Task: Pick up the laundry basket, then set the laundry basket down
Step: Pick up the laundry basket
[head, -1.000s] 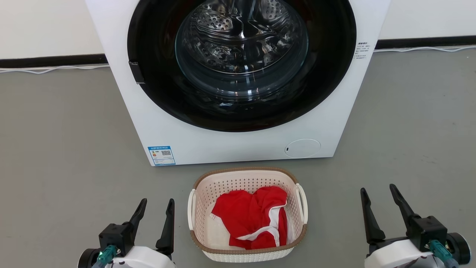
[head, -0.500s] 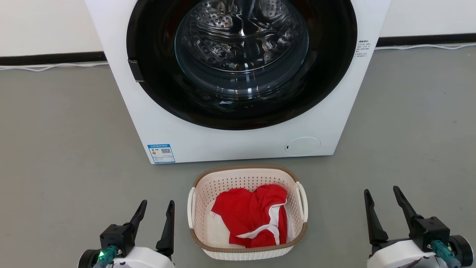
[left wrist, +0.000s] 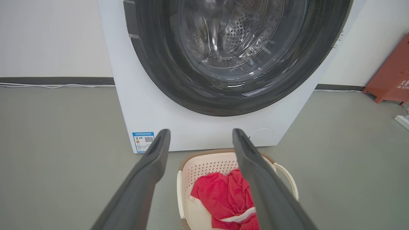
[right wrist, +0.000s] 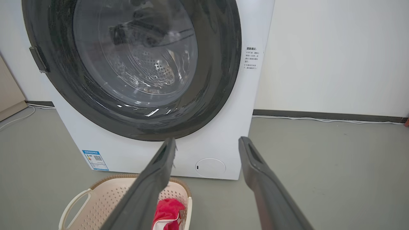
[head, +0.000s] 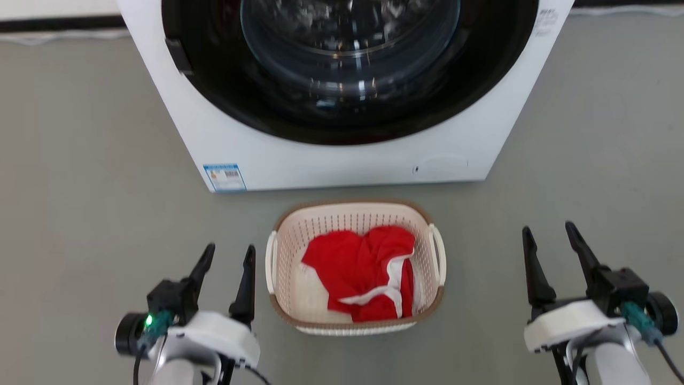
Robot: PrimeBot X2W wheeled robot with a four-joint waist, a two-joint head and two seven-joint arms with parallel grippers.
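The cream-white laundry basket (head: pixel 291 251) with a brown rim and white loop handles stands on the grey floor in front of the washing machine, holding a red garment (head: pixel 358 270). My left gripper (head: pixel 230 254) is open just left of the basket's left handle, not touching it. My right gripper (head: pixel 550 232) is open well to the right of the basket, with floor between them. In the left wrist view the basket (left wrist: pixel 198 166) lies between and behind my fingers (left wrist: pixel 150 169). The right wrist view has the basket (right wrist: pixel 105 198) at the bottom left.
The white washing machine (head: pixel 342 160) with its dark round door stands close behind the basket. An orange-red object (left wrist: pixel 391 80) stands by the wall at the far right of the left wrist view. White cables (right wrist: pixel 319 119) run along the skirting.
The head camera has tilted down, so the machine and basket sit higher in the picture. Both grippers stay open and show more of their wrists.
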